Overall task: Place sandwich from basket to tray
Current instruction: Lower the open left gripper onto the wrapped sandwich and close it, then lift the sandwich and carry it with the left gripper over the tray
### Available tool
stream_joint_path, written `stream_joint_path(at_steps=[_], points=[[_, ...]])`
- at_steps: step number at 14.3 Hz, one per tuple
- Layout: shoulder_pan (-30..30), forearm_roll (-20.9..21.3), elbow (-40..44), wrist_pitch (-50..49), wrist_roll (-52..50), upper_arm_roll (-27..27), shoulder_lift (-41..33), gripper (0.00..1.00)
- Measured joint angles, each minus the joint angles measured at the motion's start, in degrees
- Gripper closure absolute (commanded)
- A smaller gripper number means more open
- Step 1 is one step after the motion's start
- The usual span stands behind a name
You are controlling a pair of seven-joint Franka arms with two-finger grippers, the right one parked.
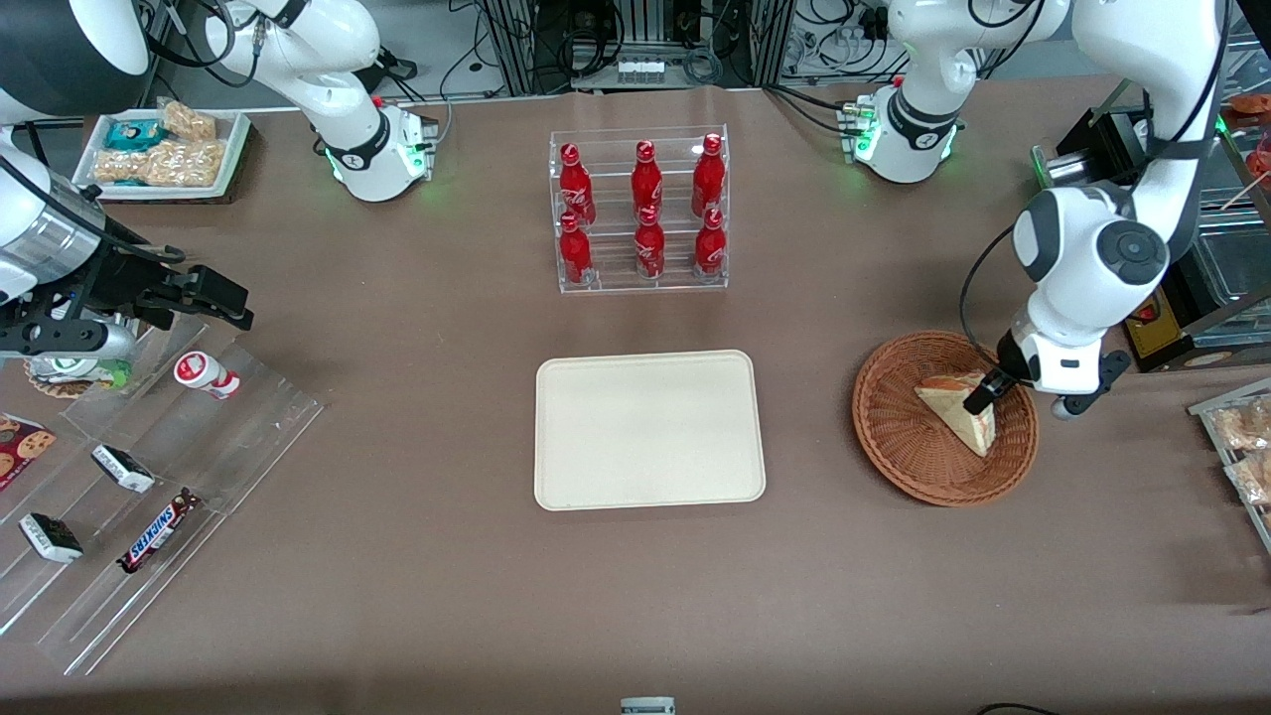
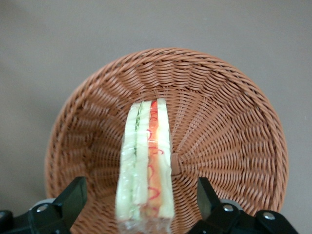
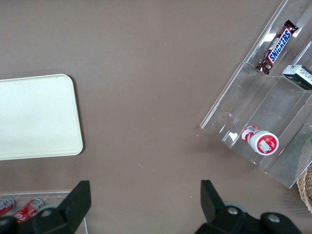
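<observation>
The sandwich (image 1: 958,412), a clear-wrapped cream wedge with red and green filling, lies in the round wicker basket (image 1: 894,437) toward the working arm's end of the table. My left gripper (image 1: 983,397) is above the basket at the sandwich, open. In the left wrist view the sandwich (image 2: 146,161) stands on edge between the two black fingers (image 2: 73,195), with a gap on each side, over the basket (image 2: 234,122) floor. The cream tray (image 1: 650,429) lies flat beside the basket at the table's middle; its corner shows as the tray (image 3: 34,117) in the right wrist view.
A clear rack of red bottles (image 1: 640,214) stands farther from the front camera than the tray. Clear stepped racks with snack bars (image 1: 149,477) lie toward the parked arm's end. A white dish of snacks (image 1: 164,149) sits there too. Black boxes (image 1: 1172,328) and packaged goods (image 1: 1241,437) lie on the stepped racks.
</observation>
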Motion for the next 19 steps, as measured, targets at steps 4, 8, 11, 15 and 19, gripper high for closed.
stream_joint_path(at_steps=[4,8,11,15,19], points=[[-0.58,-0.11,0.31,1.68,-4.81,-0.04,4.53,0.95],[-1.48,-0.05,4.73,-6.24,-3.63,-0.30,4.48,0.98],[-6.13,-0.05,15.45,-20.43,-1.38,-0.65,4.82,0.96],[-17.13,-0.32,22.20,-19.88,-2.28,-1.14,8.54,0.95],[-26.62,-0.33,31.25,-18.48,-1.41,-1.31,17.24,0.95]])
